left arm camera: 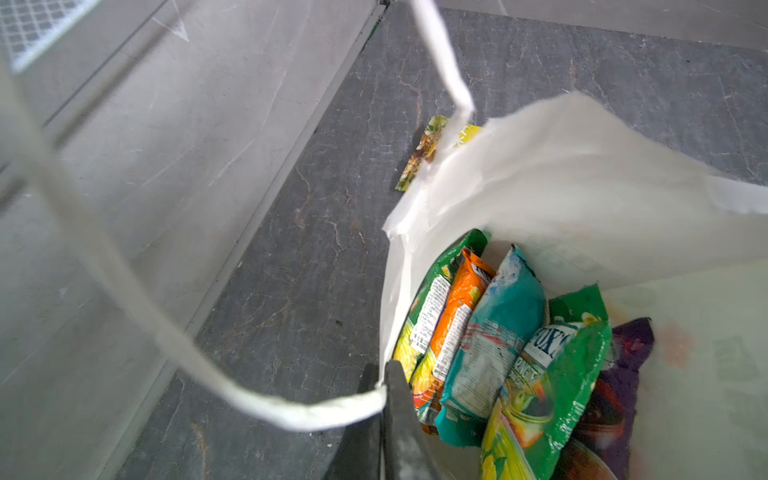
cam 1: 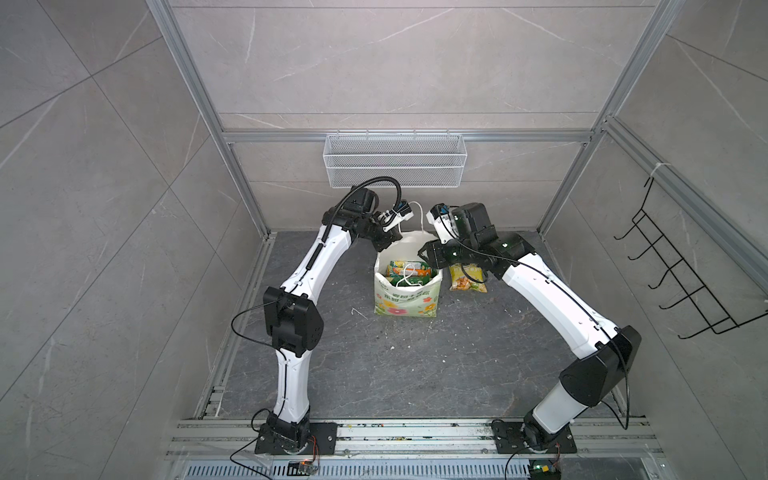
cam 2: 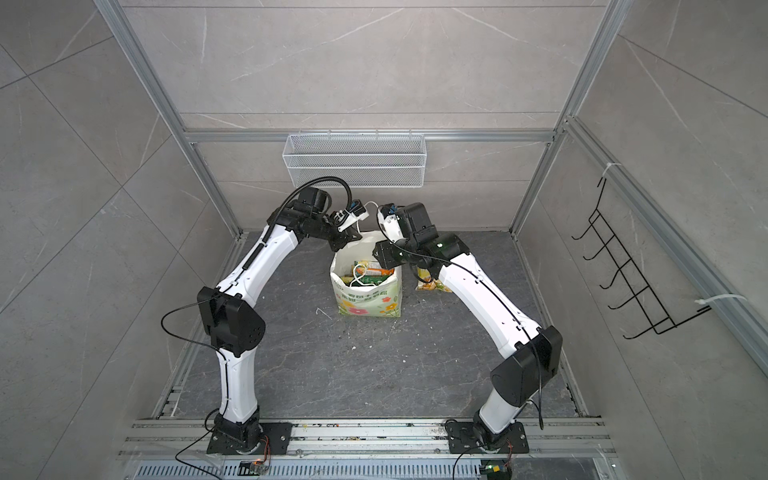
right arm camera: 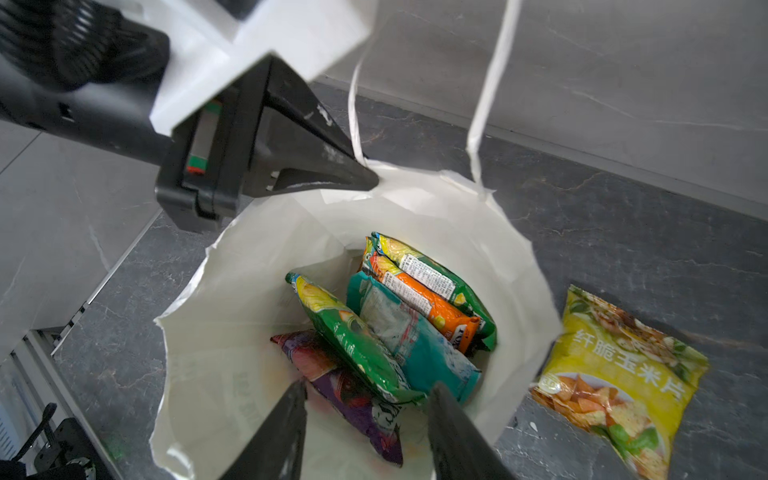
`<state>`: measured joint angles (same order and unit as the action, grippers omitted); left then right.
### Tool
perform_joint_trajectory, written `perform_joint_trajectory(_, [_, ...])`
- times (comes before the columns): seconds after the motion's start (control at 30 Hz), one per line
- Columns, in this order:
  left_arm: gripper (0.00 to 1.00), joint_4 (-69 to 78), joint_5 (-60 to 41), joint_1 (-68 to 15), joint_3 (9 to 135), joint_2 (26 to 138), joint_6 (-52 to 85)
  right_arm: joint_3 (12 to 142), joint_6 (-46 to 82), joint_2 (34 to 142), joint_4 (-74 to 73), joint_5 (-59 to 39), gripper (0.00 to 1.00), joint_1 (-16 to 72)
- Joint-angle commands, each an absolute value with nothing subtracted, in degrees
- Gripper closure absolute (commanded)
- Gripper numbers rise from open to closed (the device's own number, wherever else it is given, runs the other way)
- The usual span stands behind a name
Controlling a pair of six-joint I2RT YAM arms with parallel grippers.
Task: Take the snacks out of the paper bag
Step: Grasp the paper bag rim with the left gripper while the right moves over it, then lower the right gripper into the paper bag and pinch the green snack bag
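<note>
The paper bag point(cam 1: 405, 300) point(cam 2: 370, 300) stands upright and open on the dark floor. Inside it several snacks point(cam 1: 409, 272) stand on edge: a green packet point(right arm camera: 353, 336), a teal one point(right arm camera: 411, 336), an orange one point(right arm camera: 419, 295) and a purple one point(right arm camera: 345, 386). A yellow chip bag point(cam 1: 465, 278) point(right arm camera: 615, 374) lies flat on the floor just right of the bag. My left gripper point(left arm camera: 382, 368) point(right arm camera: 370, 180) is shut on the bag's far rim, where a white cord handle point(left arm camera: 137, 303) is fixed. My right gripper point(right arm camera: 368, 399) point(cam 1: 424, 253) hangs open over the bag's mouth, above the purple and green packets, holding nothing.
A white wire mesh basket point(cam 1: 395, 160) hangs on the back wall above the bag. A black wire hook rack point(cam 1: 681, 282) is on the right wall. The bag's near cord handle point(cam 1: 409, 277) droops inside over the packets. Aluminium frame posts stand at the back corners.
</note>
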<state>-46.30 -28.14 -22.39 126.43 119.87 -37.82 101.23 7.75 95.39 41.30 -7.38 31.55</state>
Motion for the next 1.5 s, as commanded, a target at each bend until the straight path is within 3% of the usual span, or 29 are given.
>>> perform_joint_trajectory(0.0, [1.0,-42.8,-27.3,-20.7,133.9,121.7,-35.5,102.2,10.0,96.5,40.3,-4.1,0.51,31.5])
perform_joint_trajectory(0.33, [1.0,-42.8,-22.0,-20.4,139.4,121.9,-33.8,109.8,10.5,102.5,41.4,-10.9,0.52,31.4])
perform_joint_trajectory(0.83, [1.0,-27.8,-21.6,-24.2,102.9,95.2,-30.7,107.6,10.0,104.3,43.0,-6.0,0.68,31.5])
perform_joint_trajectory(1.13, [1.0,-16.6,-21.0,-29.1,81.4,83.3,-30.5,97.7,9.6,97.2,39.5,-7.2,0.69,33.4])
perform_joint_trajectory(1.27, [1.0,-17.0,-20.3,-29.6,77.3,80.6,-28.5,90.2,8.8,90.8,35.4,-8.1,0.69,34.7])
perform_joint_trajectory(1.47, [1.0,-16.3,-19.5,-30.0,73.2,78.0,-26.9,79.6,2.6,80.8,28.4,-17.3,0.66,35.8])
